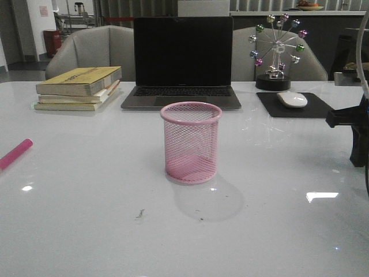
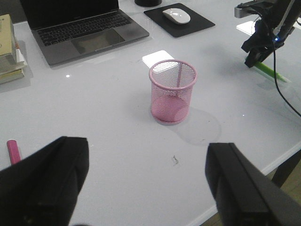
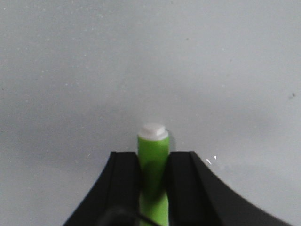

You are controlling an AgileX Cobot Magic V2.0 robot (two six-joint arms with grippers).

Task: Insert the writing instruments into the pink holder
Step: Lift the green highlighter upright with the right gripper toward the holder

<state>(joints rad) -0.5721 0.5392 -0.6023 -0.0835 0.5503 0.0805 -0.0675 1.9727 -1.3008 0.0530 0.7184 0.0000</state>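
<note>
The pink holder (image 1: 191, 142) (image 2: 172, 92) stands upright mid-table with nothing inside. A magenta marker (image 1: 14, 153) (image 2: 13, 151) lies flat at the table's left edge. To the holder's right, the lime green marker (image 3: 153, 146) (image 2: 269, 70) lies low on the table, whitish end pointing away from the wrist. My right gripper (image 3: 153, 157) (image 1: 357, 138) (image 2: 254, 59) is shut on it, a finger pressed against each side. My left gripper (image 2: 148, 146) hangs open above the near table, fingers wide apart and holding nothing. It is out of the front view.
An open laptop (image 1: 182, 63) sits behind the holder, with stacked books (image 1: 78, 88) to its left. A mouse (image 1: 292, 99) on a black pad and a ball-wheel ornament (image 1: 277, 52) stand at the back right. The table's near edge (image 2: 282, 160) is close to the left gripper.
</note>
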